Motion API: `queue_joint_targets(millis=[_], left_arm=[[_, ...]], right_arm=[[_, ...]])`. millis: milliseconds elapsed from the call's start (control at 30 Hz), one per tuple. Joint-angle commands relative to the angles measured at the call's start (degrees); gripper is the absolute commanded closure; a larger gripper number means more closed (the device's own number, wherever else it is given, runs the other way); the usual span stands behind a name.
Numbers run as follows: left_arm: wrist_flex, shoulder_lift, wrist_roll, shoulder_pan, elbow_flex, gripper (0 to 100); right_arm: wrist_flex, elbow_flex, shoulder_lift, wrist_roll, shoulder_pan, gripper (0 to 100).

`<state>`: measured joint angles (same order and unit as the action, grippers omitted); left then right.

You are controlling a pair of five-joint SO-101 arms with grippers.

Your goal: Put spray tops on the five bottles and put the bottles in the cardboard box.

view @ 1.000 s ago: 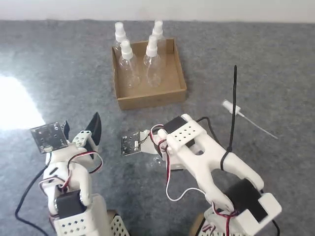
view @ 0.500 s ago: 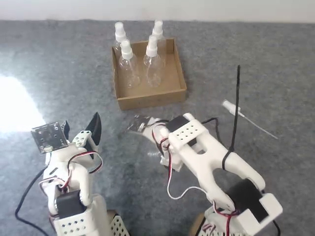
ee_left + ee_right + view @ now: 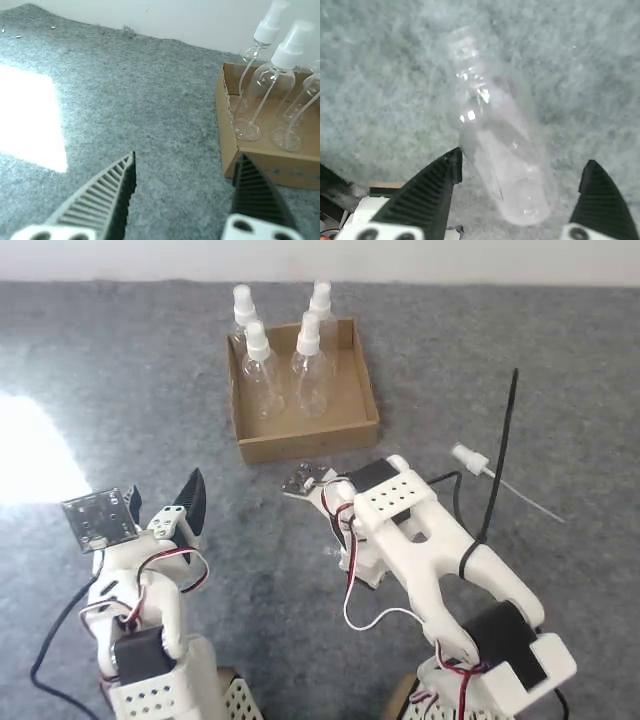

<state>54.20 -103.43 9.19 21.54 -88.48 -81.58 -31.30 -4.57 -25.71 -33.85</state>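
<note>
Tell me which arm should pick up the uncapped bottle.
Right. The right pincer is open directly over the uncapped bottle lying on the mat, and the loose spray top lies on that side too. The left pincer, also open, faces the cardboard box, away from that bottle.

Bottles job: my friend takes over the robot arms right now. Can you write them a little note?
Left gripper: fingers open, holding nothing, above the table near the cardboard box.
Right gripper: fingers open over the fifth bottle, which lies on the table with no top.
Done: four capped bottles stand in the box.
Left: the loose spray top lies on the table, apart from the box. Fit it, then box that bottle.
</note>
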Motion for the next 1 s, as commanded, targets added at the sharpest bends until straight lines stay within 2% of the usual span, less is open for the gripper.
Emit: queue_joint_targets(millis=[0, 167, 233, 567, 733, 967], left_arm=[[-1.4, -0.8, 0.2, -0.1, 0.6, 71], [-1.4, -0.8, 0.2, 0.0, 0.6, 71], [-1.4, -0.8, 0.2, 0.0, 0.6, 71], [-1.4, -0.8, 0.2, -0.1, 0.6, 71], [-1.4, -0.8, 0.2, -0.2, 0.6, 71], [-1.4, -0.8, -0.6, -0.2, 0.6, 71]], right_arm=[[-3.4, 6.5, -2.2, 0.3, -2.4, 65.8], [-3.3, 7.2, -2.1, -0.1, -6.1, 65.8], [-3.3, 7.2, -2.1, -2.4, -7.2, 65.8], [-1.9, 7.2, -1.9, -9.9, -7.3, 65.8], [2.2, 7.6, 3.6, -10.0, -7.3, 65.8], [2.3, 12.7, 9.2, -9.8, -6.7, 66.0]])
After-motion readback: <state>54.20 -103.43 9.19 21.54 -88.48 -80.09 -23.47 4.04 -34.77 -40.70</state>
